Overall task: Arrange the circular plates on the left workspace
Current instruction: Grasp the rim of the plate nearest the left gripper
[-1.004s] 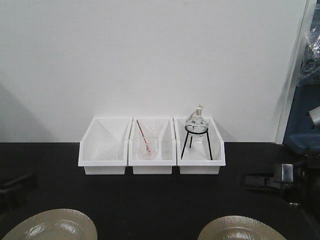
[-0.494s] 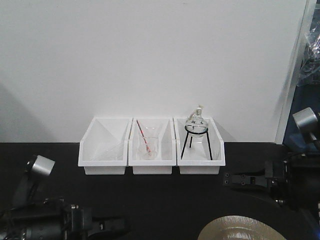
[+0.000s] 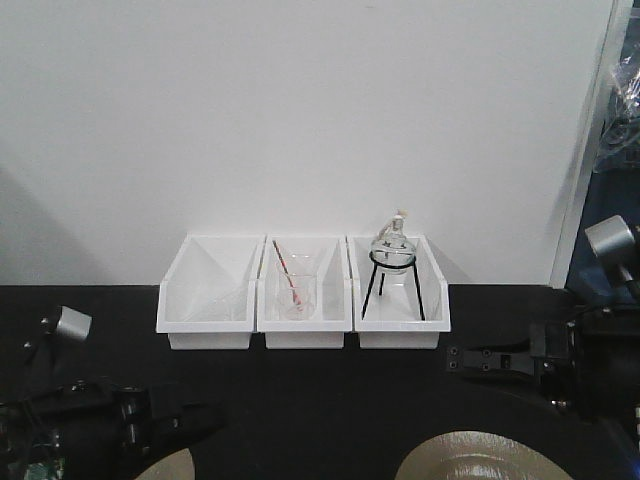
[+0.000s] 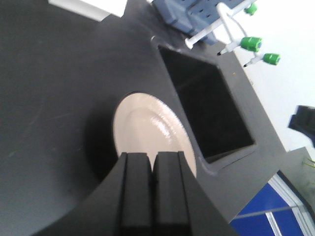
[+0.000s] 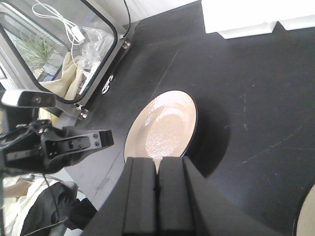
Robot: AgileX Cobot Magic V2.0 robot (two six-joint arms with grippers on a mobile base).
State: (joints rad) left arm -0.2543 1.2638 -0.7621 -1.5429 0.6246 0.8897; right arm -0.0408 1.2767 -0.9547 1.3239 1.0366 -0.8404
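**Both grippers closed, plates flat on the bench**

I saw the left gripper (image 4: 152,156) with its blocky black fingers pressed together on nothing, and the right gripper (image 5: 157,161) likewise. One round, glossy tan plate with a dark rim (image 5: 162,125) lay flat on the matte black bench top (image 3: 330,400), near the left arm. The matching plate (image 4: 147,132) lay just beside the recessed square sink basin (image 4: 206,108). Three white rectangular plastic bins (image 3: 305,335) stood at the bench's back.

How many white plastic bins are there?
3, in a row by the white wall: left white rectangular plastic bin, middle bin, right bin. None seem hidden.
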